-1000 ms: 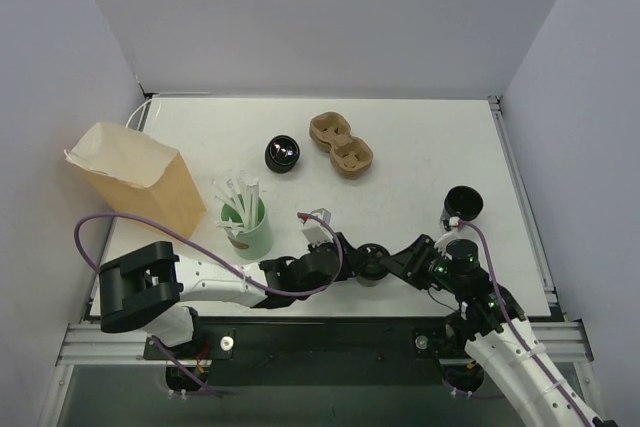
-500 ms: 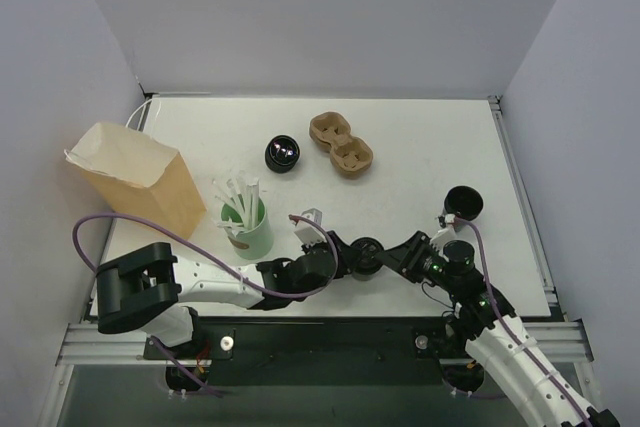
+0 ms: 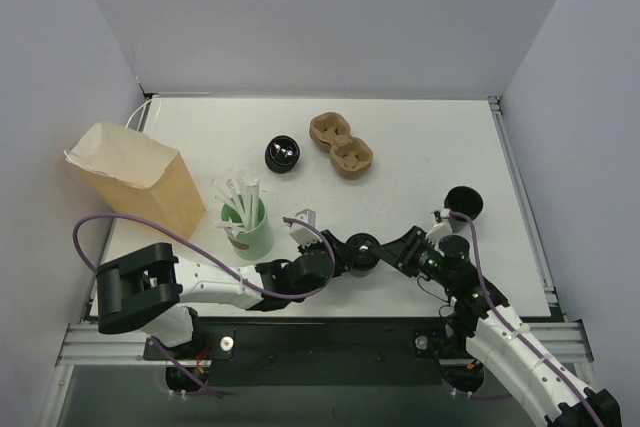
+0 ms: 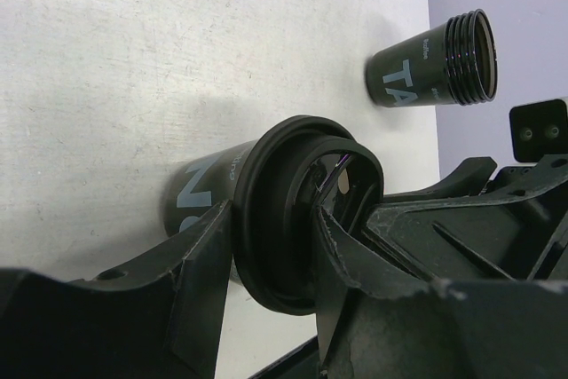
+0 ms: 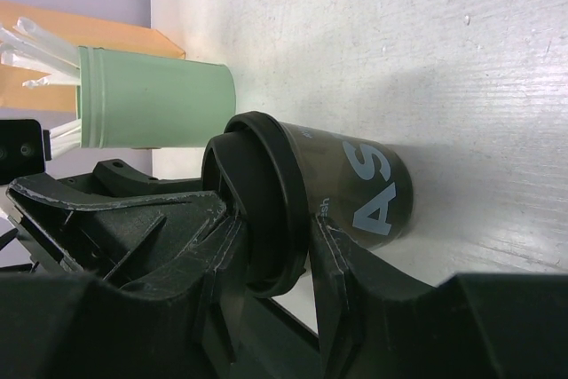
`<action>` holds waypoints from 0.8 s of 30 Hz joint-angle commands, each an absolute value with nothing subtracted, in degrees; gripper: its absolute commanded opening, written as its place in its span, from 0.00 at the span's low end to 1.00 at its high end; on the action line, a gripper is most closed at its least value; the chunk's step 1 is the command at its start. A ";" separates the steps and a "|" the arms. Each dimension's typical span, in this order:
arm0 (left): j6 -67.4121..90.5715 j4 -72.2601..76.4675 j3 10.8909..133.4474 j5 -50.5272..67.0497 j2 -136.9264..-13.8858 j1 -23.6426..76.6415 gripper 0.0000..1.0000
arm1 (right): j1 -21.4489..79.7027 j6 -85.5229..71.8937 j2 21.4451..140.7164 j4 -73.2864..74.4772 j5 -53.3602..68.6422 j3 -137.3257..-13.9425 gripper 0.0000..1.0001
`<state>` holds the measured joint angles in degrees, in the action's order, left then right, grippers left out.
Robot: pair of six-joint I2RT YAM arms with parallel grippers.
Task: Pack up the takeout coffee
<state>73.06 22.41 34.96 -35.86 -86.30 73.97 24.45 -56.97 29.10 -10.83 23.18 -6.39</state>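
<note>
The takeout coffee (image 3: pixel 362 251), a small black cup with a black lid (image 4: pixel 284 175) and pale lettering (image 5: pixel 377 197), is near the table's front middle, between both arms. My left gripper (image 3: pixel 350 253) reaches it from the left. In the left wrist view, the left gripper (image 4: pixel 271 250) is shut on the lid's rim, one finger under the rim and one over the top. From the right, my right gripper (image 3: pixel 380 251) pinches the same rim. In the right wrist view, the right gripper (image 5: pixel 280 237) has a finger touching on each side of that rim.
A second black cup (image 3: pixel 463 203) with a ribbed top (image 4: pixel 470 46) stands to the right. A green cup with white straws (image 3: pixel 246 224) is just left, with a paper bag (image 3: pixel 135 179) beyond. A stack of black lids (image 3: pixel 282 153) and a cardboard cup carrier (image 3: pixel 341 143) sit farther back.
Both grippers and the cup between them have shifted a little away from the near edge and to the left. The right gripper's jaws have narrowed onto the lid.
</note>
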 commanded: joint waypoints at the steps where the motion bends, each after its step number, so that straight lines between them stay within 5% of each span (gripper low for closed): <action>1: 70.75 0.09 32.08 -28.30 -91.58 75.15 0.27 | 24.08 -53.00 30.41 2.72 18.80 -5.00 0.30; 9: 70.14 -3.16 32.70 -28.92 -90.53 75.06 0.28 | 18.99 -45.90 33.56 7.64 24.34 -16.34 0.45; 24: 67.24 -5.01 35.16 -29.18 -90.97 75.06 0.28 | 11.35 -37.01 42.18 9.58 33.21 -26.89 0.37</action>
<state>72.07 17.06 38.48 -34.37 -86.50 74.08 13.96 -40.42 39.97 8.86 29.65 -23.86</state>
